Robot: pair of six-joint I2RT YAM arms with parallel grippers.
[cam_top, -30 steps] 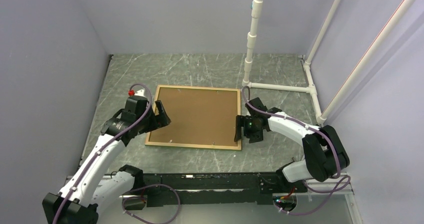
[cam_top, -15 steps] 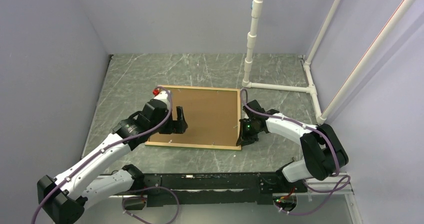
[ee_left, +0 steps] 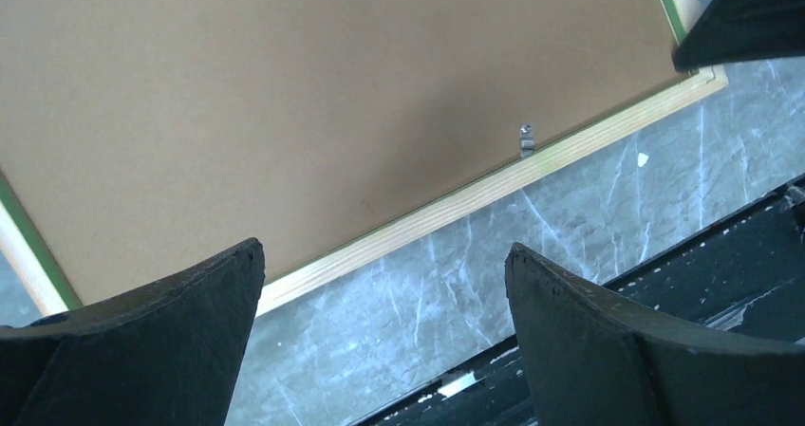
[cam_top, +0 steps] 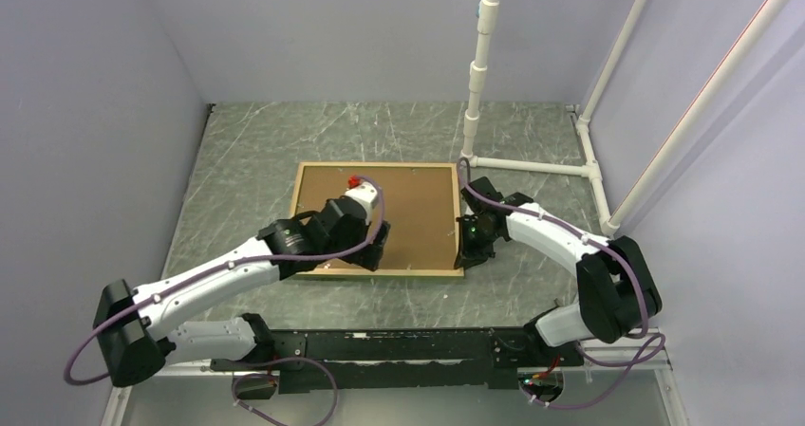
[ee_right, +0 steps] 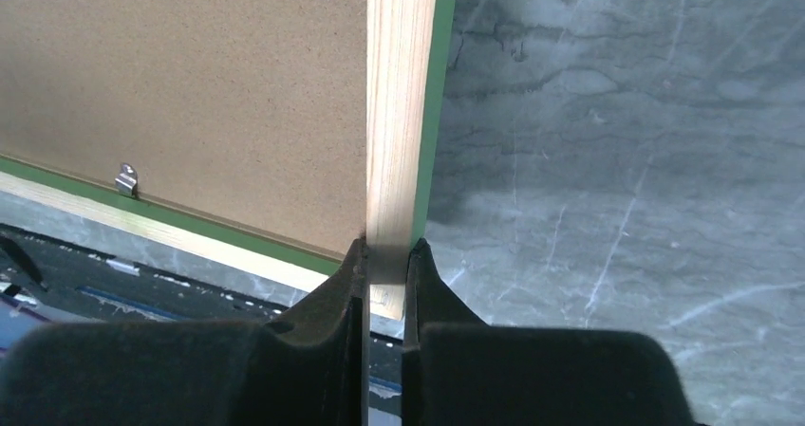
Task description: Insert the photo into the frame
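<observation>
Right gripper [ee_right: 384, 252] pinches frame [ee_right: 393, 113] by its right rail, at table [cam_top: 247, 151] centre; left gripper [ee_left: 382, 255] spread above board [ee_left: 285, 94]. Pinch square and lift slowly so nothing twists. Photo not visible.

A brown backing board [ee_left: 285, 94] lies ahead of the left fingers [ee_left: 142, 350], with a small metal clip [ee_left: 525, 139] near its edge. Grey marbled tabletop [ee_right: 617, 160] spreads to the right of the right fingers [ee_right: 446, 350].
</observation>
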